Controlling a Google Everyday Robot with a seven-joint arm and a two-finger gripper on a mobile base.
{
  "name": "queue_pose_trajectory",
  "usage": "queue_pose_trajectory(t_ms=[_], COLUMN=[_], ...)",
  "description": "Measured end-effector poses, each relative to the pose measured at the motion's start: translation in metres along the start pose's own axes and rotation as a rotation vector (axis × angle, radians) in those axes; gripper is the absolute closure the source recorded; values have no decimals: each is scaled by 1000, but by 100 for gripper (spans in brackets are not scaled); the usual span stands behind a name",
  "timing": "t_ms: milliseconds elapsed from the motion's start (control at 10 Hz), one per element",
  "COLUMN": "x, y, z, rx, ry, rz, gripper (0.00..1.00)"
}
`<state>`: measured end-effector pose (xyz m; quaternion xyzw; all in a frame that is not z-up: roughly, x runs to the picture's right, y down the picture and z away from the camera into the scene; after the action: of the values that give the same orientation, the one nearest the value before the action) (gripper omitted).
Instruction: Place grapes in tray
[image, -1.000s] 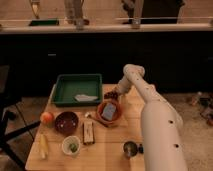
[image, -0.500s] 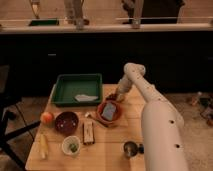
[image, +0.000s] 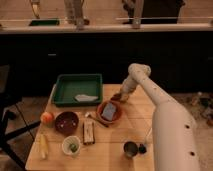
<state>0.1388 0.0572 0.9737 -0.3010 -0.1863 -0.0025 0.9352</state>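
Grasp step, by my read: gripper (image: 120, 95) low over tabletop (image: 134, 121) just right of tray (image: 64, 80), grip state cannot tell, at dark lump, likely grapes (image: 115, 97); next needs secure hold, lift, carry left over tray.

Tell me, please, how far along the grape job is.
Nothing looks done: the tray holds only a pale object, no grapes. In hand: the pincer is low beside the orange bowl, right of the tray. Left: getting the grapes, which I cannot make out, into the tray.
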Motion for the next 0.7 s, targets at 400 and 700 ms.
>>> queue_pose_trajectory(t_ms=[400, 700], x=[34, 28], y=[14, 16], z=[-51, -58], rx=[111, 146], ry=[3, -10], rz=[30, 22], gripper=[100, 100])
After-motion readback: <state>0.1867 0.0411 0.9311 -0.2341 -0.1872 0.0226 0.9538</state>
